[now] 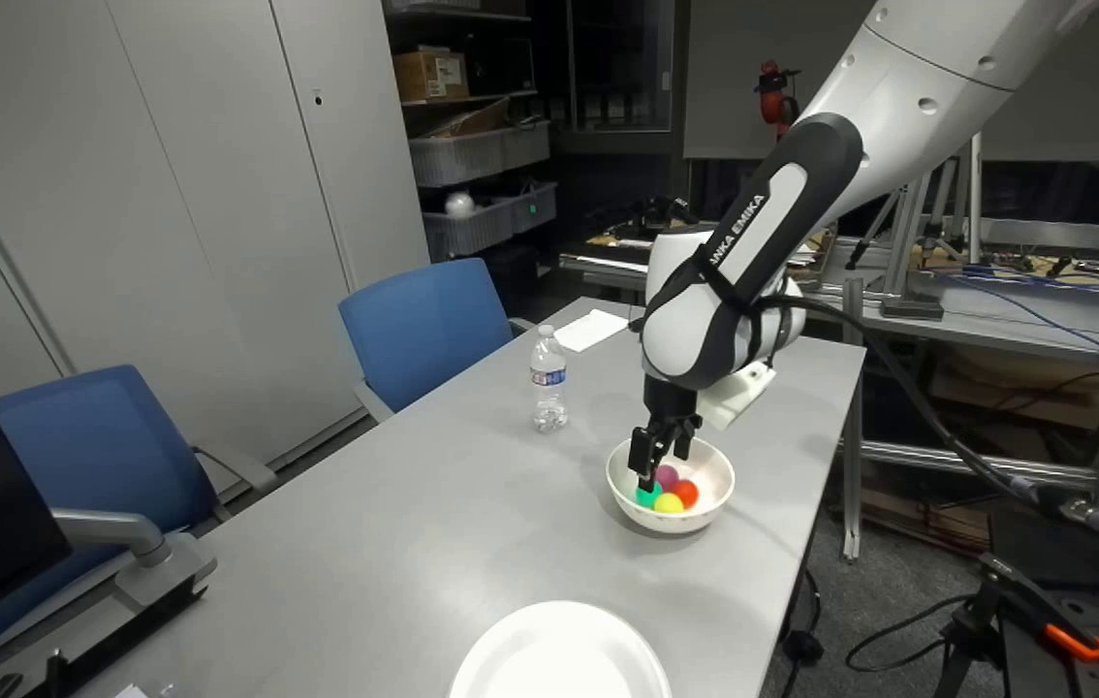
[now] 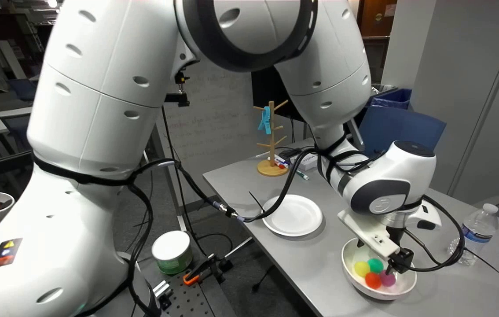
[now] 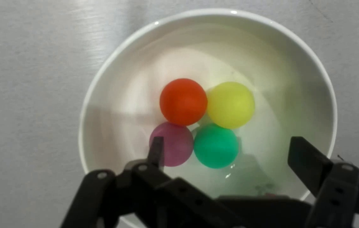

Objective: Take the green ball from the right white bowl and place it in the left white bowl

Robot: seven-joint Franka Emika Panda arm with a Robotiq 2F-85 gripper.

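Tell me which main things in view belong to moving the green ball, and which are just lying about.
For the job: green ball, deep white bowl, shallow white plate, gripper.
Lying about: red ball, yellow ball, purple ball, water bottle, wooden mug tree.

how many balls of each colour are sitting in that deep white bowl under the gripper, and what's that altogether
Green ball: 1
Purple ball: 1
Red ball: 1
Yellow ball: 1
Total: 4
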